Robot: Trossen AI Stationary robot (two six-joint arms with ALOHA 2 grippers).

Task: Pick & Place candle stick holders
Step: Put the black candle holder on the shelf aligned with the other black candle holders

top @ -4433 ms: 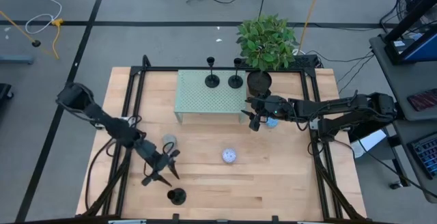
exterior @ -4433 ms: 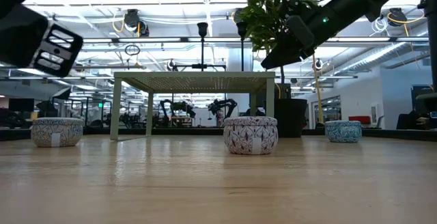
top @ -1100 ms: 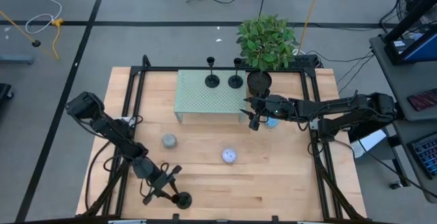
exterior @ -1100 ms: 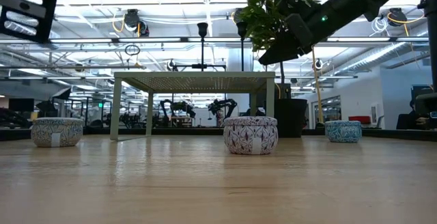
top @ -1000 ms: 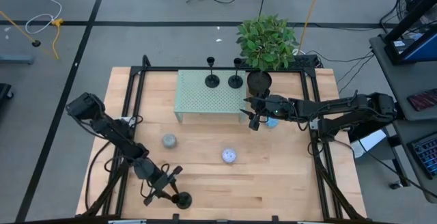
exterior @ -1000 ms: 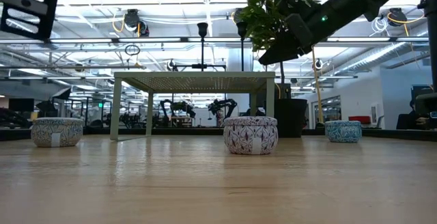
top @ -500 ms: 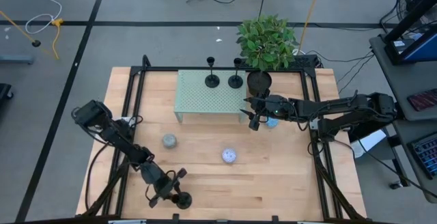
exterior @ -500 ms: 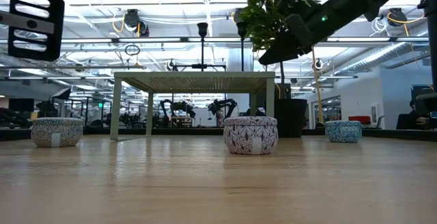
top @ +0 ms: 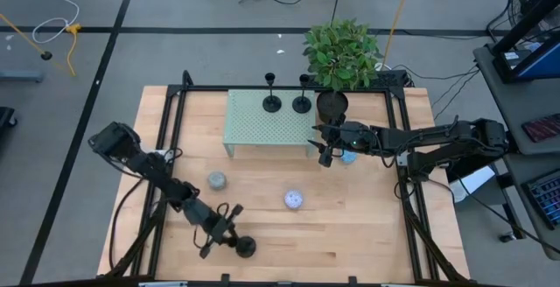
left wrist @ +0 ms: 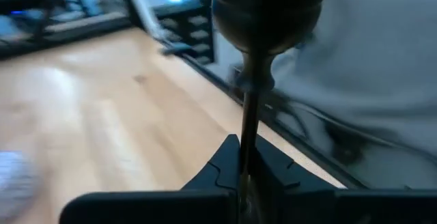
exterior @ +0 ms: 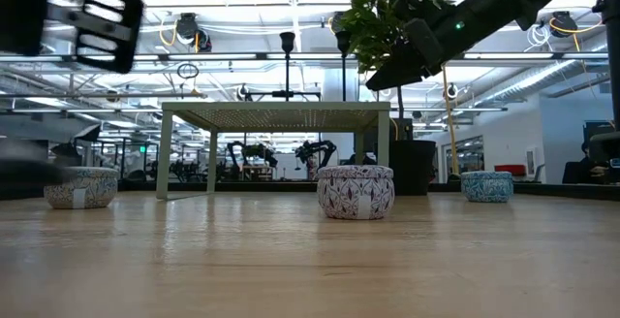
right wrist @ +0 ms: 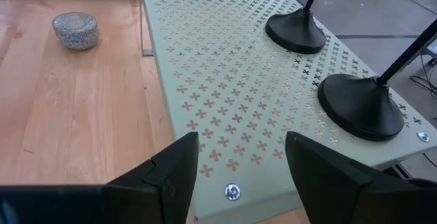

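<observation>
While the left arm works the near edge: left gripper [top: 219, 231] sits low over the wooden table [top: 367, 226], its jaws closed on the thin stem of the third candle stick holder [top: 244, 248], whose round base shows just beside the fingertips.
Grip check: in the left wrist view the stem [left wrist: 250, 115] runs straight through the pinch of the two dark fingers [left wrist: 225, 166], cup end toward the camera, so the hold is on the stem alone.
Risk one: a thin stem in a two-finger pinch could pivot, and the heavy disc base would likely swing the holder out of line on the way over.
Risk two: the green perforated stand [top: 262, 129] is raised on legs; a low carry could clip its edge.
Risk three: two candle stick holders [top: 272, 102] [top: 302, 104] already stand at the far side of that stand, near each other, and a crowded set-down could topple them.
Right arm: right gripper [top: 325, 153] hovers beside the stand's right end, jaws spread wide and empty, close to the likely path.
Containers: three small patterned tins [top: 216, 180] [top: 294, 200] [exterior: 486, 185] rest on the table; lids or contents cannot be made out.
Plant pot: the black pot [top: 332, 106] holds the leafy plant [top: 341, 52], at the stand's far right corner.
</observation>
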